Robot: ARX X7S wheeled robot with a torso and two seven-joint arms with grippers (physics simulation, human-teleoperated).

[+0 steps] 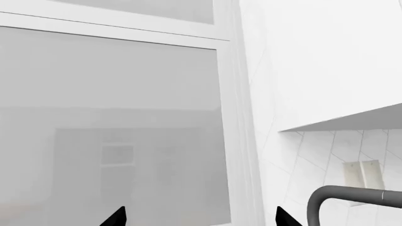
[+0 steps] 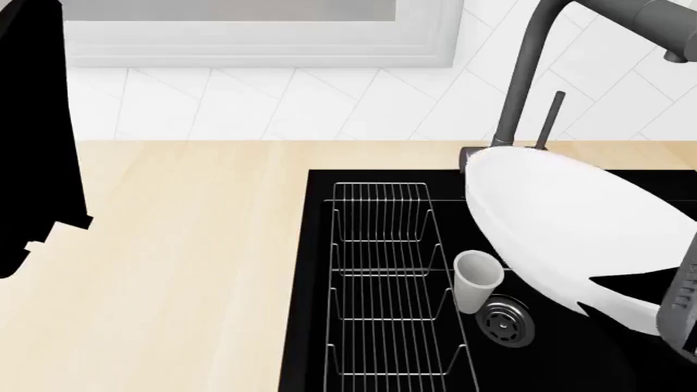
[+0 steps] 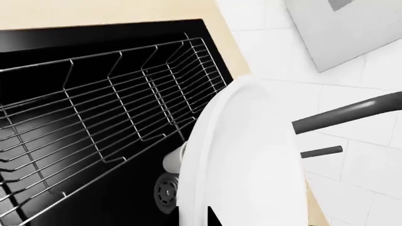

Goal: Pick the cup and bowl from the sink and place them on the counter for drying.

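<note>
Nearest the head camera: right hand (image 2: 642,287), dark fingertips pinched on the near rim of the bowl (image 2: 566,229), holding it tilted and clear of the sink (image 2: 316,327) floor, rim toward the tap (image 2: 523,73). Likely tilted that way because of an edge grip, with the wide dish hanging from one side. Right arm reaching in from the lower right, only a grey stretch showing, wrist low beside the bowl.

Just beside the bowl's lower edge: the cup (image 2: 476,280), upright on the basin floor, close to the drain (image 2: 503,318) and next to the wire rack (image 2: 387,278). Not yet picked.

Further out, left hand (image 1: 199,217) raised high, fingertips apart and empty, facing the window (image 1: 113,127). Left arm a dark shape at the head view's left edge, above the bare worktop (image 2: 163,261) where both pieces belong.
</note>
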